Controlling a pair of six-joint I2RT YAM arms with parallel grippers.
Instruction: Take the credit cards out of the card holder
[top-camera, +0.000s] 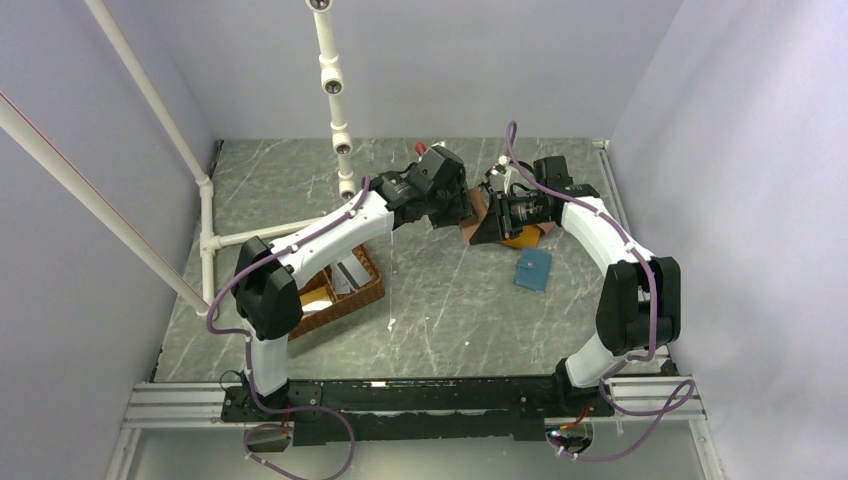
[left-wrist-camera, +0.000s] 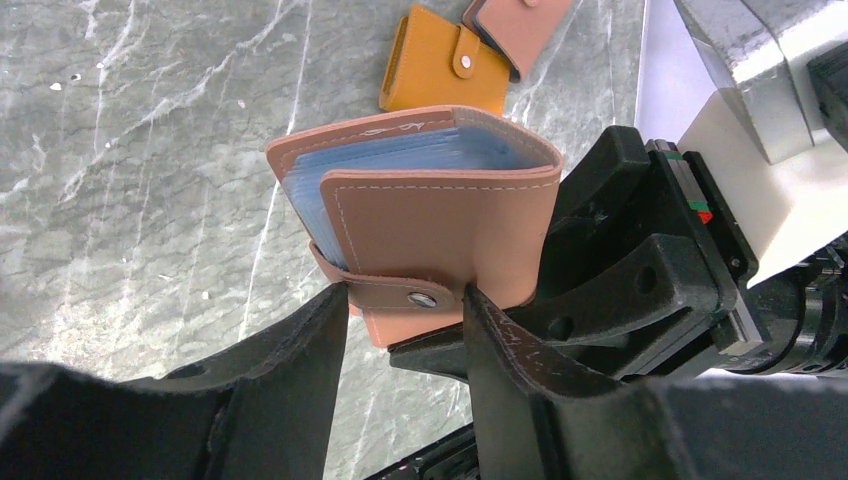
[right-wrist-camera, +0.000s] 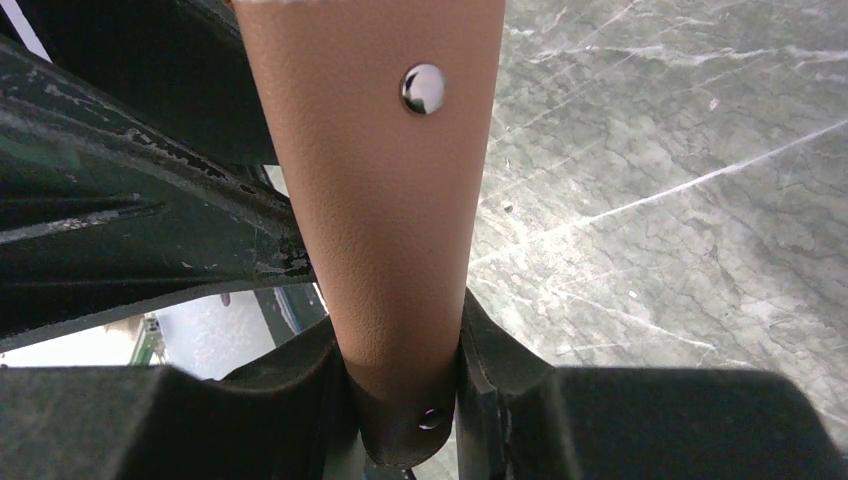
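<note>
Two-handed: pinching the card holder (left-wrist-camera: 440, 215) in right fingers (right-wrist-camera: 300, 410) to steady it, straddling its snap tab (left-wrist-camera: 400, 295) with left fingers (left-wrist-camera: 290, 370), likely to unsnap; cannot tell if gripping.

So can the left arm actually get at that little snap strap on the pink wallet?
Probably yes. The right gripper holds the card holder up off the table, and its snap tab sits right between the open jaws of the left gripper, with nothing in between.

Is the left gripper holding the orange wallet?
No, the orange wallet lies flat on the table beyond the left gripper, whose jaws flank the snap tab of the pink card holder.
</note>
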